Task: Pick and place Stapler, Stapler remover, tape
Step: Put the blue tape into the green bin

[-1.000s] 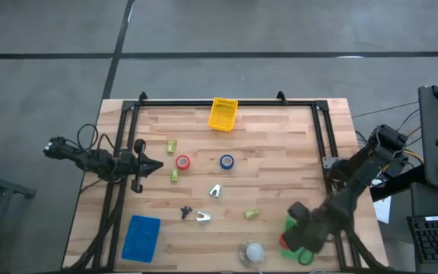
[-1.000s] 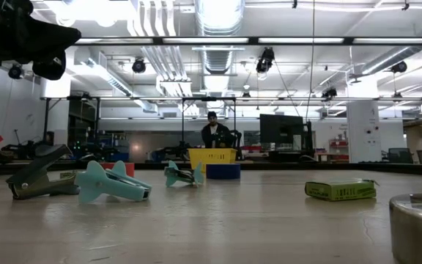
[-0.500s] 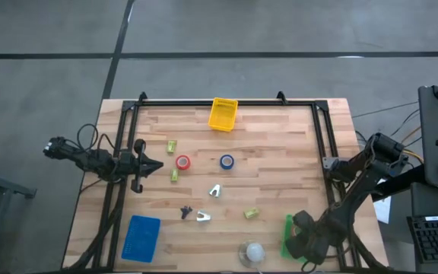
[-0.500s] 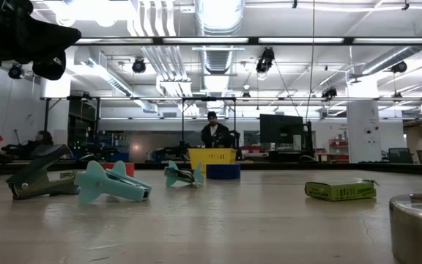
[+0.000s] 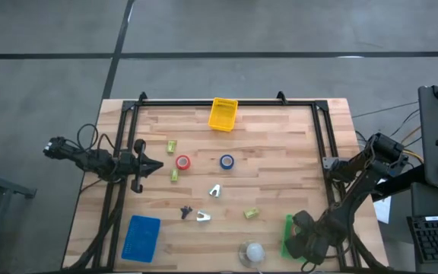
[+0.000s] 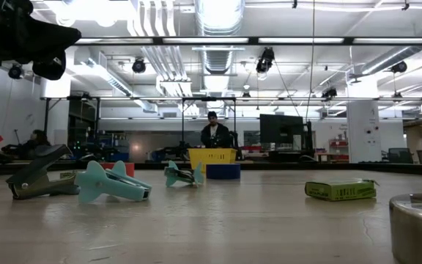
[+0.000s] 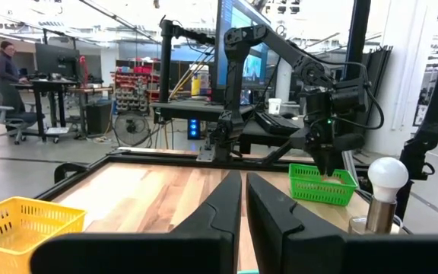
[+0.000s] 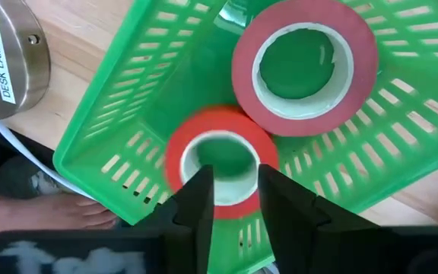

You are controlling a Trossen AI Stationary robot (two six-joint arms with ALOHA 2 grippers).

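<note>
My right gripper [image 8: 230, 190] is over the green tray [image 8: 120, 129], fingers slightly spread around a red tape roll [image 8: 219, 160]; pinkish tape roll [image 8: 303, 65] alongside. Left gripper [image 7: 243, 205] pressed together, at table's left edge.

I am looking level across the table: a teal staple remover [image 6: 112, 185] is lying just right of a dark staple remover [image 6: 39, 174], with a yellow tray [image 6: 212, 156] sitting far behind.
</note>
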